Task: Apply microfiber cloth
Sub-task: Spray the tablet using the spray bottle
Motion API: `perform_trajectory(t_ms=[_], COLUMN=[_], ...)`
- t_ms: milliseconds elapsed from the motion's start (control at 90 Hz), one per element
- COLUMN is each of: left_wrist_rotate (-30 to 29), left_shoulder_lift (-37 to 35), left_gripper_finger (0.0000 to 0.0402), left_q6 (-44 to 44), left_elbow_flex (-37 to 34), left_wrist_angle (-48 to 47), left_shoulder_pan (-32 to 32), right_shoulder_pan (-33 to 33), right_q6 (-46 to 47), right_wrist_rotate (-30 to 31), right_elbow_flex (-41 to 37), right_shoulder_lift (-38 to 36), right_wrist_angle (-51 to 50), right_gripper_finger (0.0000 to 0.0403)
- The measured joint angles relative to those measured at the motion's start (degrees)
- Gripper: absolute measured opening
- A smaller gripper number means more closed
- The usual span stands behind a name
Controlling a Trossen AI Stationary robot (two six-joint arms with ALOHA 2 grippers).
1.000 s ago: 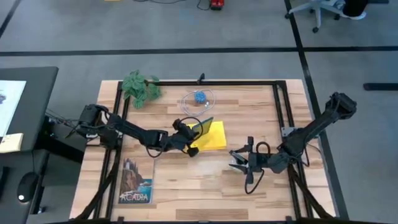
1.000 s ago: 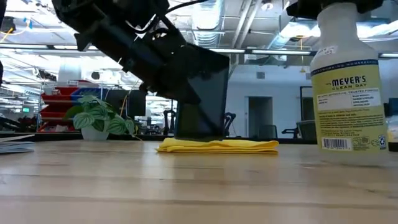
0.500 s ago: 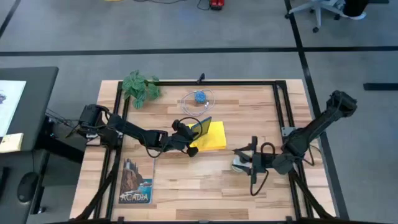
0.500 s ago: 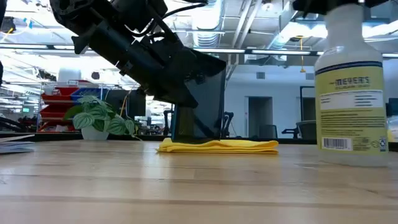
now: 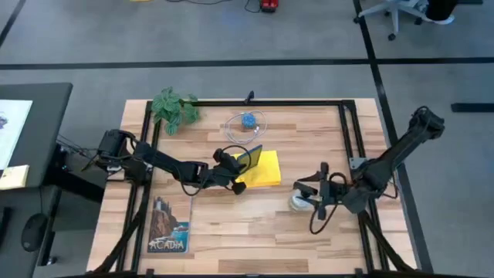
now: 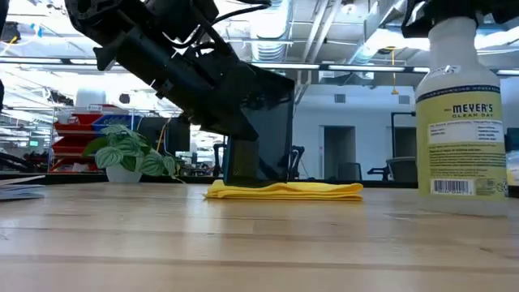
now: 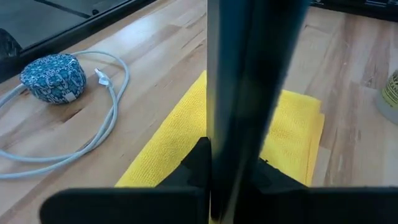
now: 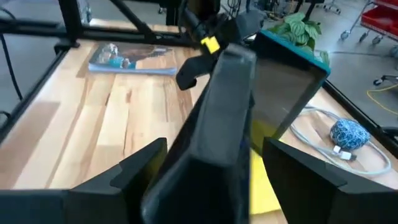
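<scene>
Microfiber cloth (image 5: 264, 170) lies flat near bench (image 5: 224, 232) centre, approx 12 o'clock from mid-bench, bright yellow, folded, thin and even in low view, edges tidy. My left pincer (image 5: 238, 171) is clamped on the dark tablet (image 5: 251, 157), holding it upright w/ its lower edge on or just over the cloth; can't tell if they touch. Right pincer (image 5: 309, 199) sits at the cloth's 4 o'clock, around the spray bottle (image 5: 300, 202); bottle stands on the bench, looks gripped but I can't tell for sure from these views.

Risks as I judge them: the tablet is tall and on edge, so a slip in my left grip would tip it onto cloth or bench. Dragging its edge would bunch the soft fabric. To wipe I need a free pincer on the cloth, and both are busy. Bottle could topple if I let go badly. Cable (image 5: 239, 131) and blue pouch (image 5: 248, 120) at 12 o'clock, well apart from the cloth.
</scene>
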Motion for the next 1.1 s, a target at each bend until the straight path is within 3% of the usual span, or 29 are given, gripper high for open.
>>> perform_trajectory(t_ms=[244,600,678,1100], left_wrist_rotate=[0.00,0.00,0.00,0.00], left_shoulder_lift=[0.00,0.00,0.00,0.00], left_gripper_finger=[0.0009,0.0009,0.0009,0.0009], left_q6=[-0.04,-0.23,-0.29,-0.46], left_elbow_flex=[0.00,0.00,0.00,0.00], left_wrist_angle=[0.00,-0.09,-0.09,0.19], left_shoulder_pan=[0.00,-0.01,0.00,0.17], right_shoulder_pan=[0.02,0.00,-0.01,-6.23], right_q6=[7.13,9.75,9.80,8.60], right_wrist_rotate=[-0.62,-3.20,-3.34,-3.52], right_elbow_flex=[0.07,0.09,0.09,-0.23], right_shoulder_lift=[-3.29,-4.06,-5.35,-28.16], right_wrist_angle=[-7.68,-11.87,-13.96,-34.90], right_gripper_finger=[0.0228,0.0123,0.0120,0.0120])
